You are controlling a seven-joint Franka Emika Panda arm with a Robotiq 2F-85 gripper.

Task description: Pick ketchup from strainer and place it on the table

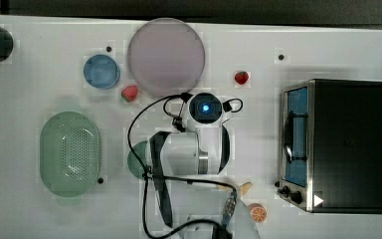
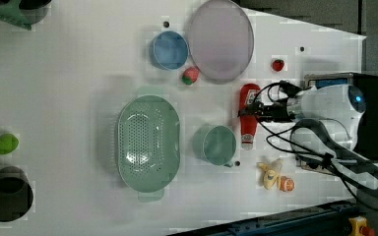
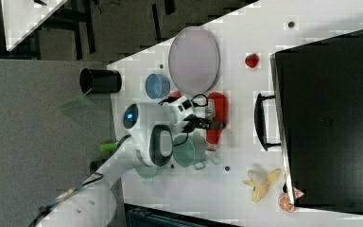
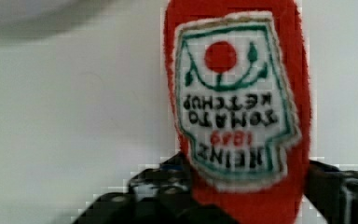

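Letting go of the ketchup bottle (image 2: 249, 114) at its middle, my claw (image 2: 254, 111) is opening around it, one finger on each side of the red body as the wrist view shows (image 4: 242, 116). The bottle is already out of the strainer (image 2: 148, 141), which lies empty toward the left view's left with the green mug (image 2: 216, 144) between it and me. In the left view the bottle's long axis runs up and down the frame, white cap toward the bottom, and my fingers cross it at right angles. It appears to lie flat on or just over the bare tabletop (image 2: 69, 98), below the round plate (image 2: 221, 39); I cannot tell whether it touches. I judge the coming move is to finish parting the fingers sideways.
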